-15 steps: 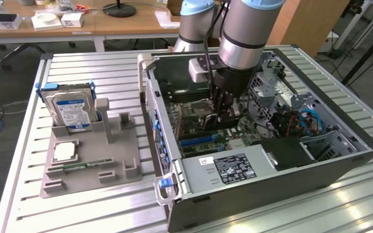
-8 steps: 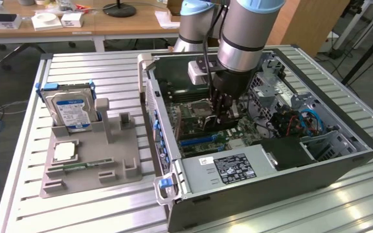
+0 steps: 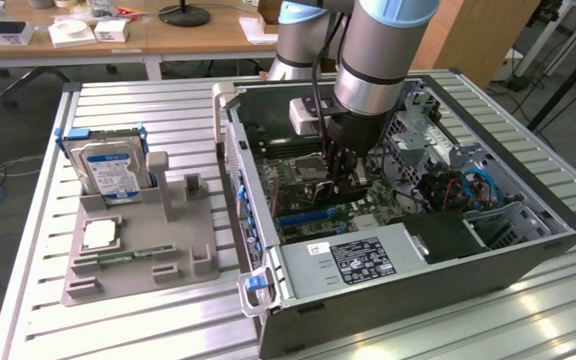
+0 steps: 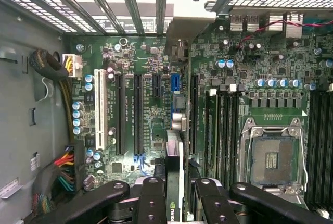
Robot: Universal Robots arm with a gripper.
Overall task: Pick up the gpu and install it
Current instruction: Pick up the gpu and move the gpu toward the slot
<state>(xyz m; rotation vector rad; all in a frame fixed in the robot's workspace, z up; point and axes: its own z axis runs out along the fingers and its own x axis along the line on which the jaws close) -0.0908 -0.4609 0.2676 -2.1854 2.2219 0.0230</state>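
My gripper (image 3: 341, 176) reaches down into the open computer case (image 3: 528, 247), over the green motherboard (image 3: 303, 176). It is shut on the gpu (image 3: 333, 195), which hangs upright between the fingers. In the wrist view the gpu (image 4: 174, 172) appears edge-on as a thin pale strip with a green logo, gripped by the black fingers (image 4: 151, 198) of the gripper (image 4: 179, 198). Its grey metal bracket (image 4: 182, 36) points toward the case's rear slot openings. The card stands just above the motherboard (image 4: 140, 52), in line with the blue slot (image 4: 177, 83) between the long black slots (image 4: 138, 114).
A grey parts tray (image 3: 183, 262) lies on the slatted table at the exterior view's left, holding a hard drive (image 3: 108, 169), a processor (image 3: 101, 234) and a memory stick (image 3: 118, 259). Cable bundles (image 4: 57, 172), the drive cage (image 3: 413, 127) and the power supply (image 3: 358, 259) crowd the case.
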